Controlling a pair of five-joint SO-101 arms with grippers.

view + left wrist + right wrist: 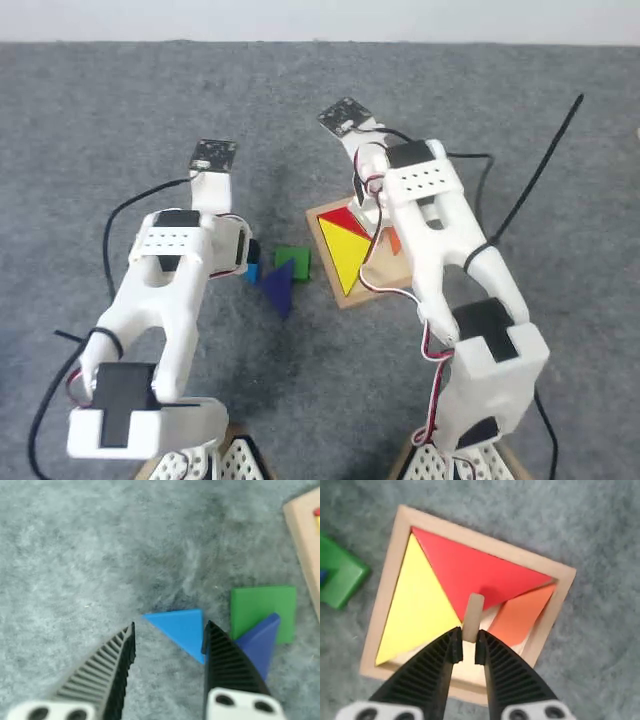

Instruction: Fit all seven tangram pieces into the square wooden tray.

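Observation:
The square wooden tray (390, 560) holds a red triangle (470, 565), a yellow triangle (415, 607) and an orange piece (520, 617). My right gripper (468, 642) hangs over the tray's bare patch, shut on a thin beige piece (473, 607) held on edge. On the carpet left of the tray (345, 296) lie a green square (294, 261), a dark blue triangle (279, 286) and a light blue triangle (180, 626). My left gripper (170, 627) is open just above the light blue triangle, one finger on each side. The dark blue triangle (260, 640) leans partly on the green square (262, 607).
Grey carpet covers the whole table. The right arm's body (440, 230) hides the tray's right half in the high view. Black cables (530, 190) trail to the right of that arm and left of the other. Open carpet lies at the far side.

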